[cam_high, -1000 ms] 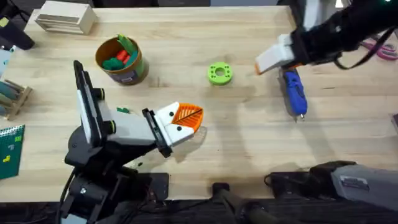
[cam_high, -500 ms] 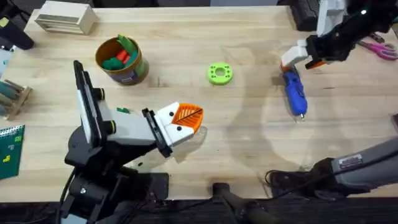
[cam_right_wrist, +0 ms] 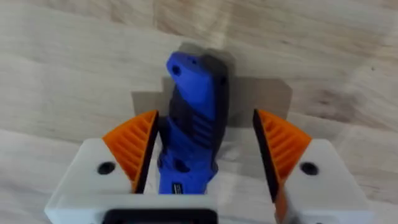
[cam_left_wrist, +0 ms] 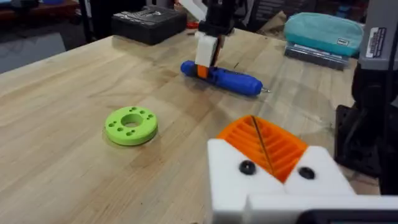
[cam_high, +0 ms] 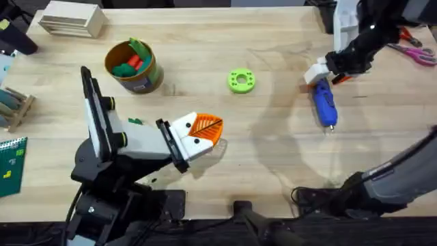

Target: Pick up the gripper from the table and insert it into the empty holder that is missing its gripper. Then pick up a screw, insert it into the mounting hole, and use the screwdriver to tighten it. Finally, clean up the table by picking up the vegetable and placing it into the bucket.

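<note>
The blue screwdriver (cam_high: 324,102) lies flat on the pale wooden desk (cam_high: 273,143) at the far right, its thin metal bit pointing toward my bases. My right fingers (cam_high: 321,74) are down over its blunt end, spread apart, one orange ribbed pad (cam_right_wrist: 134,149) just beside the blue body and the other pad standing clear of it, so the tool sits between them unpinched. A small label shows on the dark grip in my right wrist view, but I cannot read it. Toward the middle of the desk, well apart from the screwdriver, lies a lime-green ring (cam_high: 241,80) with small holes around it. My left fingers (cam_high: 203,133) rest low near the front, their two orange ribbed tips pressed together with only a thin seam between them, pinching nothing. Just beside my left arm sits the tiny dark green vegetable (cam_high: 135,121) on the wood, and beyond it stands the tan bucket (cam_high: 132,67) with its yellow rim, holding green and red toy pieces. Red-handled scissors (cam_high: 415,52) lie at the far right edge.
</note>
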